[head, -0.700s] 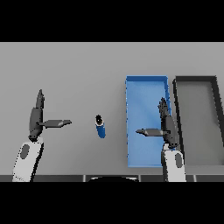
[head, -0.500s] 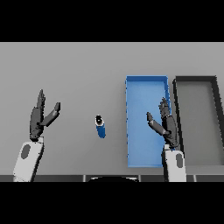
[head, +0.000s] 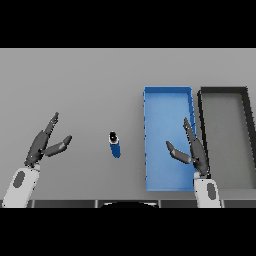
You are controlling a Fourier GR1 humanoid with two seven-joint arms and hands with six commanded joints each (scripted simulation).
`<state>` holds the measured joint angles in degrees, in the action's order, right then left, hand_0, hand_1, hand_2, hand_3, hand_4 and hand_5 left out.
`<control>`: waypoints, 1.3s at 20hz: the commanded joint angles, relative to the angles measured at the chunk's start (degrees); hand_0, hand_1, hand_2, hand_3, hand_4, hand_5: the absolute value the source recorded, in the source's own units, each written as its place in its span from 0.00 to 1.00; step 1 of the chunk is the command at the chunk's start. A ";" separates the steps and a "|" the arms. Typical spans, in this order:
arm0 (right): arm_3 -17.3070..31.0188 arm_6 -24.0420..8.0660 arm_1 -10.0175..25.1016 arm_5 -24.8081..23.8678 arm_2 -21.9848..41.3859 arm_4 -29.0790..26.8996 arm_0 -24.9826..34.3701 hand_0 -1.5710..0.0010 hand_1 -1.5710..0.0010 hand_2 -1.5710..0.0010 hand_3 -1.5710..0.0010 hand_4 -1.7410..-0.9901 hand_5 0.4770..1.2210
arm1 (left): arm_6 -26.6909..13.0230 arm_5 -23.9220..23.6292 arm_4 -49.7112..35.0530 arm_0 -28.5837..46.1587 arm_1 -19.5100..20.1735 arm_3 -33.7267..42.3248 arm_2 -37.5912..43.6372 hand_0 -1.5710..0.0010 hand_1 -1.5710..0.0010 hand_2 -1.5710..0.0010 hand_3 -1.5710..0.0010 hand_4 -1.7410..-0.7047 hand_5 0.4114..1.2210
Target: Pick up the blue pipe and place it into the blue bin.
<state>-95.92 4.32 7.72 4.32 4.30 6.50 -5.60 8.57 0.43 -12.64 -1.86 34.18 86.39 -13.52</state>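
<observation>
Low in the frame, at the left, the left robot hand (head: 44, 145) rises from its white forearm with fingers straight and slanted toward the upper right, the thumb splayed out to the right; it holds nothing and stands over bare grey counter (head: 75, 90). At the lower right, the right robot hand (head: 192, 150) comes up from its own white forearm with fingers extended toward the top of the frame and the thumb spread out to the left, also holding nothing. It shows over the right side of the blue bin (head: 168, 91), near that bin's right wall.

Between the two hands, just left of the frame's centre, the blue pipe (head: 115, 145) stands upright on the counter, its dark end facing up. It is apart from both hands and a short way left of the blue bin's left wall, with only bare counter between the pipe and that wall.

The blue bin is a long rectangle running from the lower right centre up toward mid-frame, with nothing visible inside it. Just beside it on the right, almost touching, sits a black bin (head: 223, 90) of similar shape with a grey floor. Beyond both bins the grey counter continues to the top of the scene.
</observation>
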 commanded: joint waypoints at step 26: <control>-2.08 1.42 0.16 1.12 0.14 -0.83 -1.51 1.00 1.00 1.00 1.00 0.62 0.17 | -8.12 12.09 6.11 -8.16 -14.26 -2.70 -18.41 1.00 1.00 1.00 1.00 0.60 0.04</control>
<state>-97.99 5.70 7.89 5.45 4.44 5.68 -7.12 0.32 12.49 -6.53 -10.04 19.88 83.70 -31.94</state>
